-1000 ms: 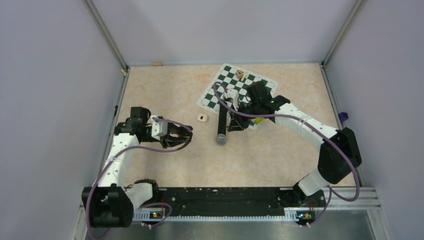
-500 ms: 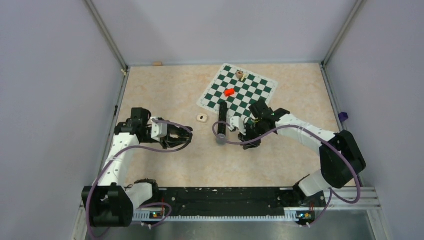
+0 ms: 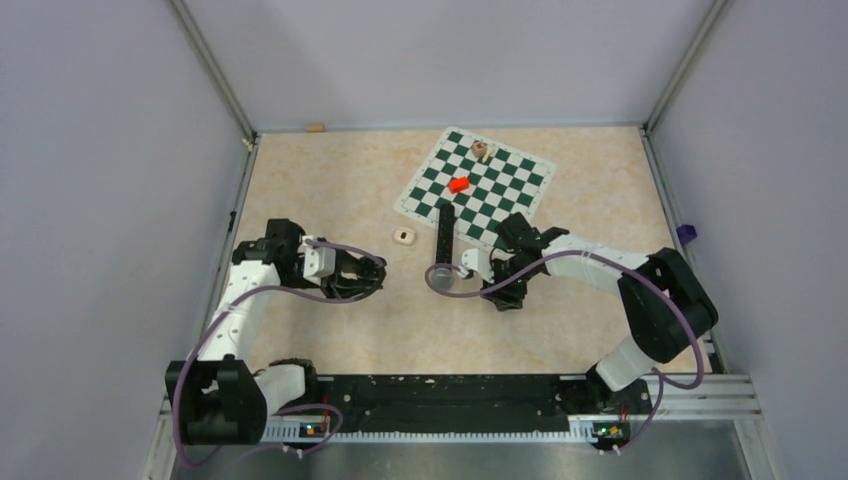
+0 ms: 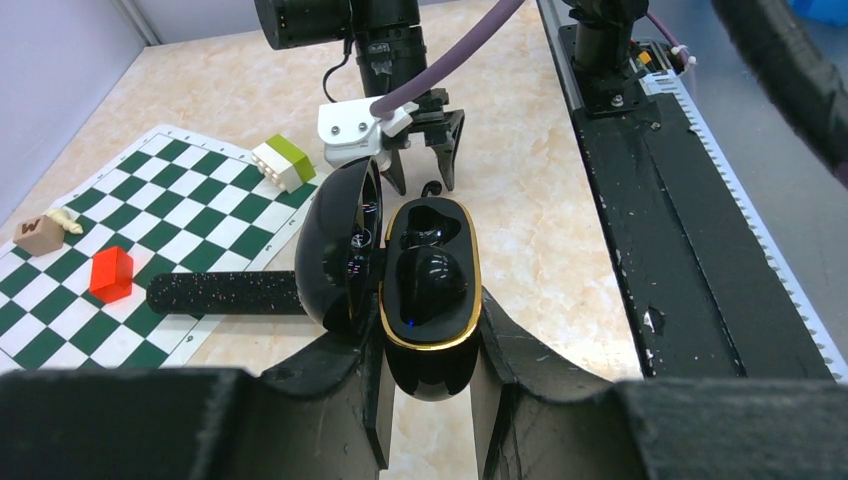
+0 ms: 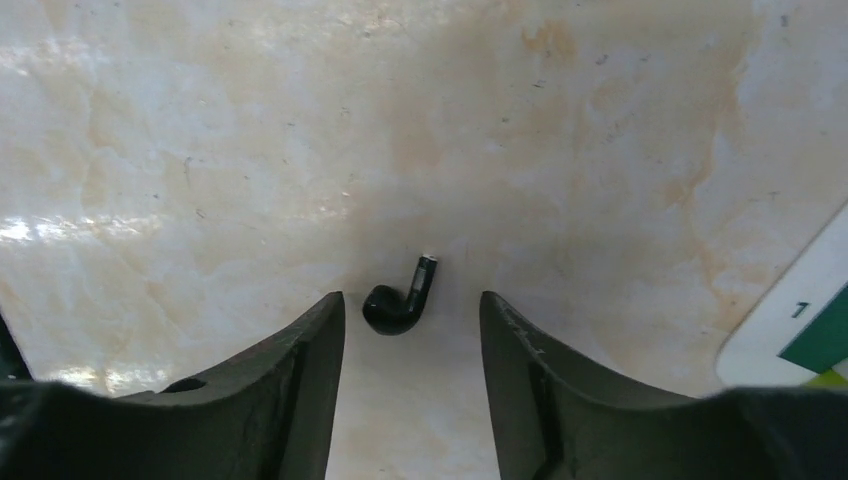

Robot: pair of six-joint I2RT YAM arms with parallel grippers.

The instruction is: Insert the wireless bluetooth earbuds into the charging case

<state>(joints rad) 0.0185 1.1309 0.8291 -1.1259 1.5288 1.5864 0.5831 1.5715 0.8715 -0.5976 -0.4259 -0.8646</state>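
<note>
Earbud (image 5: 392, 306), a black one, lies on the table (image 5: 250, 120) between the parted fingers of my right gripper (image 5: 410, 322), touching neither. My left gripper (image 4: 428, 352) is clamped on the case (image 4: 430, 285), lid (image 4: 340, 250) swung open, well apart from the bud across the table.

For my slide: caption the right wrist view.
Open right gripper straddles a black stemmed earbud lying on the beige marbled tabletop.

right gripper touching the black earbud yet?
Apart. The right wrist view shows the black earbud lying on the table between the open fingers of the right gripper, with bare table visible on both sides of it.
</note>
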